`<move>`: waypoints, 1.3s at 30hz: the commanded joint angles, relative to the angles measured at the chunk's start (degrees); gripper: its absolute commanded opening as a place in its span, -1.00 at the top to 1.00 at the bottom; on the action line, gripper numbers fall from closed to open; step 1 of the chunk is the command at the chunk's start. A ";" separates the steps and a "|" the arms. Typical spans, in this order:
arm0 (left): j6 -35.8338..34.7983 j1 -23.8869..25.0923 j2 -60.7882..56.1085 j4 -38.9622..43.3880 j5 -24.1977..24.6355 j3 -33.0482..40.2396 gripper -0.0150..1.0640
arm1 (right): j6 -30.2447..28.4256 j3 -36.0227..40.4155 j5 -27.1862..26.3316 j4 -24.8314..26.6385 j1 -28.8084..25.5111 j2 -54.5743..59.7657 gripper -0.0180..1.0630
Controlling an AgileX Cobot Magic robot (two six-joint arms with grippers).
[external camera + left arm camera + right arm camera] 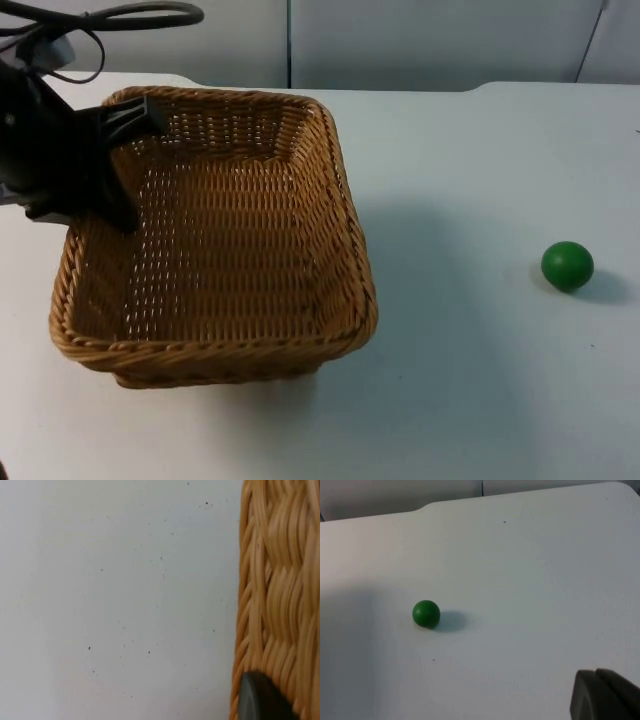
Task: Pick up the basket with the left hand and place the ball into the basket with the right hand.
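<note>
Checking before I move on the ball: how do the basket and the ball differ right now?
The basket is brown woven wicker, large and square; the ball is plain green, small and round. The left gripper is at the basket's rim; the ball lies apart on the table, with no gripper on it.

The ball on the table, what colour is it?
The ball is plain green; the top view shows it best.

Top view: fixed camera looking down and forward over the white worktop [470,400] toward the grey partition wall [430,40]. Left wrist view: very close against the wicker basket [280,590] wall, facing the worktop. Right wrist view: farther off, looking obliquely across the worktop. The green ball [567,266] appears in both top and right wrist views.
</note>
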 commanded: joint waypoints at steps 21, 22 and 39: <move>-0.08 0.44 -1.01 -2.46 2.03 0.15 0.97 | -0.21 0.31 -0.60 0.03 -0.40 -0.25 0.97; -0.08 0.44 -1.01 -2.46 2.17 0.15 0.97 | -0.21 0.31 -0.60 0.03 -0.40 -0.25 0.97; 3.04 0.44 -1.01 -7.76 5.03 0.15 0.98 | -0.21 0.31 -0.60 0.03 -0.40 -0.25 0.97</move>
